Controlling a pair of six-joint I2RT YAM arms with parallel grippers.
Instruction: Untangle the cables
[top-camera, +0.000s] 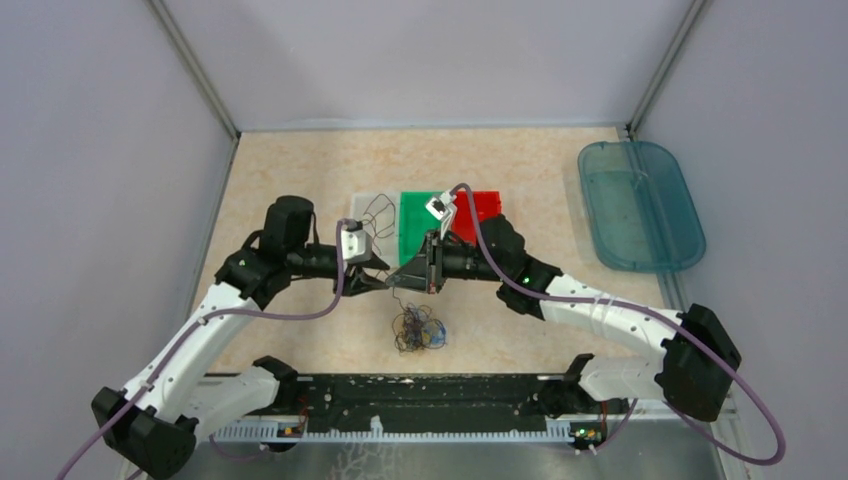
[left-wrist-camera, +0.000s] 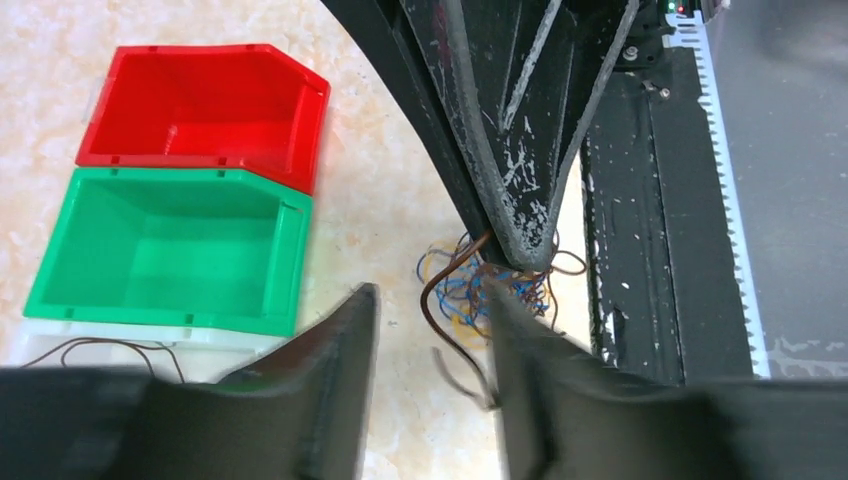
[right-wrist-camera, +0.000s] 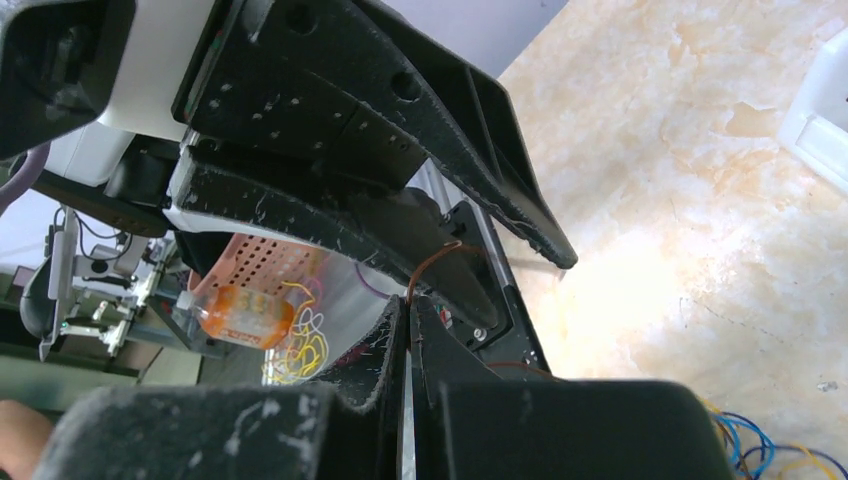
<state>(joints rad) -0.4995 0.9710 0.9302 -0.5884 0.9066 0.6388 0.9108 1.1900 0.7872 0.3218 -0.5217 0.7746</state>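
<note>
Beige marbled stone makes up the counter (top-camera: 300, 180), which is enclosed by pale grey walls and on which the cables (top-camera: 420, 330), a small tangle of thin curly wires in dark brown, blue and yellow-orange, are seen lying just in front of the black base rail, between the two arms. Above the tangle both arms are brought tip to tip. The right hand (right-wrist-camera: 408, 310) is seen with its jaws pressed fully together, and a dark brown strand (left-wrist-camera: 423, 298) is pinched at their tip; from there the strand is drawn in a curve down toward the bundle. The left hand (left-wrist-camera: 428, 295) is held partly open, about halfway, with its two fingers set on either side of that strand; whether either finger touches it cannot be told. Behind the arms three small open plastic bins are lined up touching one another: a red bin (left-wrist-camera: 200, 110), a green bin (left-wrist-camera: 160, 240) and a white bin (left-wrist-camera: 60, 340), and a single thin brown wire (left-wrist-camera: 110, 348) is seen lying in the white one. Well apart, at the far right of the counter, a translucent teal oval tray (top-camera: 640, 205) is placed.
</note>
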